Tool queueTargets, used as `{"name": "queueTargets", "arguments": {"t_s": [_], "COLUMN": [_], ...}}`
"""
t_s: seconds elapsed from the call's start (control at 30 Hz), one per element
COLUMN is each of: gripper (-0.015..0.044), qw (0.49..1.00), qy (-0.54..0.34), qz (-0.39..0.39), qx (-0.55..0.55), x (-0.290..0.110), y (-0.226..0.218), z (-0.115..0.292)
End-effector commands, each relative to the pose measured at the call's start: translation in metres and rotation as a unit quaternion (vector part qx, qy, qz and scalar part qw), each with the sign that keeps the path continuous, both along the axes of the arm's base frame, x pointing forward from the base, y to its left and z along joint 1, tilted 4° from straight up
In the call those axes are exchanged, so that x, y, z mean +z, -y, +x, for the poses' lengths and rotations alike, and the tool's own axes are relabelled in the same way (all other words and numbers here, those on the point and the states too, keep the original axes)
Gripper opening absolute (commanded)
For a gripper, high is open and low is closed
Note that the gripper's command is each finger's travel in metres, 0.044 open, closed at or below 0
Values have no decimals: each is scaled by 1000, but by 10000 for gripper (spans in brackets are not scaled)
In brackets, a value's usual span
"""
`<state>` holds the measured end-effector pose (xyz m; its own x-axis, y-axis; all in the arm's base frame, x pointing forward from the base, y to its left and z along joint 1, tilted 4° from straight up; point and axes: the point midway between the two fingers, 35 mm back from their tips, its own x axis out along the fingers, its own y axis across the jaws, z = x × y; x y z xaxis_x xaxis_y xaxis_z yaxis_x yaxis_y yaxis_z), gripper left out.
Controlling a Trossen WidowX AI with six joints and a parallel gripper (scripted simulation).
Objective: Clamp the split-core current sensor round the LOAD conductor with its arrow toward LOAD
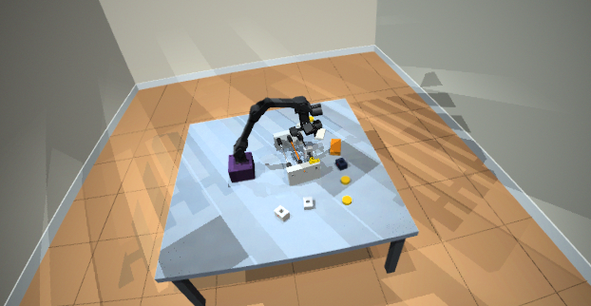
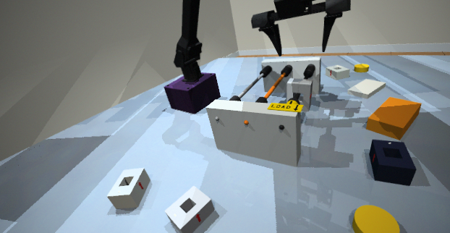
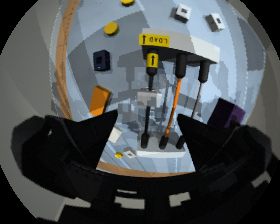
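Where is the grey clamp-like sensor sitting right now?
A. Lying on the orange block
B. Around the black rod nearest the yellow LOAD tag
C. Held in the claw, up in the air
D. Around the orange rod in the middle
B. The grey sensor sits on the black conductor by the LOAD marker, while the gripper hangs open and empty above it.

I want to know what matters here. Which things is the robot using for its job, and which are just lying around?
For the job:
- grey sensor round the black wire
- black wire by the yellow LOAD label
- claw, open, above it, holding nothing

Just lying about:
- orange block
- dark blue block
- yellow discs
- white hollow blocks
- flat white tile
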<state>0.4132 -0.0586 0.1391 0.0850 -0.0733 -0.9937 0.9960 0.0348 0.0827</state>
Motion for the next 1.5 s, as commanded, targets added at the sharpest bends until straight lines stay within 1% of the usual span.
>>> {"name": "queueTargets", "arguments": {"t_s": [0.0, 0.07, 0.13, 0.3, 0.43, 0.6, 0.67, 0.8, 1.03, 1.33, 1.43, 1.47], "gripper": [440, 440, 440, 440, 440, 440, 440, 440, 440, 440, 440, 440], "qw": [1000, 998, 990, 941, 874, 763, 737, 676, 562, 402, 343, 335], "qy": [-15, -18, -15, 24, 83, 177, 212, 256, 329, 386, 386, 386], "qz": [4, 21, 47, 98, 117, 100, 93, 61, -19, -162, -211, -217], "qx": [4, 56, 135, 324, 464, 613, 635, 688, 759, 814, 830, 832], "x": [-4, -6, -10, -17, -19, -19, -18, -16, -11, -2, 0, 1], "y": [0, 5, 12, 31, 45, 63, 71, 79, 96, 117, 121, 122], "z": [-4, -6, -10, -20, -28, -38, -42, -47, -57, -70, -73, -73]}}
